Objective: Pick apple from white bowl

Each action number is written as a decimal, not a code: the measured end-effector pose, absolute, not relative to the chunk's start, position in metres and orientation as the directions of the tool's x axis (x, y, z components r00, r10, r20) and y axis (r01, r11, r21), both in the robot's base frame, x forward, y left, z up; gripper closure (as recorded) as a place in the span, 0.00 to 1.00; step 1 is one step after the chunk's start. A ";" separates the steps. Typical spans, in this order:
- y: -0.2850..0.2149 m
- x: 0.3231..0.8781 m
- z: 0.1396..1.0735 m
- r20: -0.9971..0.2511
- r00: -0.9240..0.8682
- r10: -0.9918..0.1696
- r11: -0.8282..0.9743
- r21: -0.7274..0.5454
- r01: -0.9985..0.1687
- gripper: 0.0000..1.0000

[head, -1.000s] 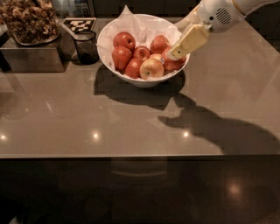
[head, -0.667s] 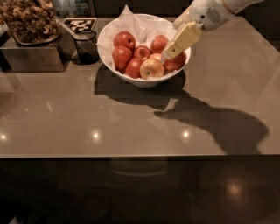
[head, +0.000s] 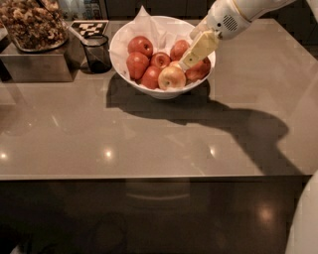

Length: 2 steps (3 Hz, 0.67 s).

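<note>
Desk: near edge runs straight across, right edge slants off toward the far right. There's a wide open stretch btwn that near edge and the white bowl, w/ only the arm's shadow and light glints on it. Bowl sits far-centre, w/ more open desk to its right. On the left it's tighter: a dark glass cup stands just beside the bowl, a checker tag lies behind the cup, and a metal box topped w/ brown bits sits far left.

Arm comes in from the far right, angled down-left. Gripper is inside the bowl, over the right-hand fruit; can't tell if it's open or closed, or holding anything.

The apple is deep red and glossy, at the bowl's right side against the rim, partly hidden behind the gripper.

Count: 1 bowl lined w/ crumpled white paper. 7 apples visible: 6 red, 1 yellow-pink apple at the near side. 1 cup, 1 tag, 1 box.
</note>
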<state>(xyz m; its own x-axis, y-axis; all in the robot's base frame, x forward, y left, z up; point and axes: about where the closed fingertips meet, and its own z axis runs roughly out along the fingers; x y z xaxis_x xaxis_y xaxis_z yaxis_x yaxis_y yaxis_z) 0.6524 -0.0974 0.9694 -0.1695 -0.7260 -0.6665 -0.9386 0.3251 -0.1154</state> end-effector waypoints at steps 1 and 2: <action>-0.098 0.660 0.958 -0.660 -0.186 -0.728 0.330 -0.099 -0.939 0.28; -0.102 0.668 0.945 -0.659 -0.202 -0.724 0.343 -0.090 -0.935 0.30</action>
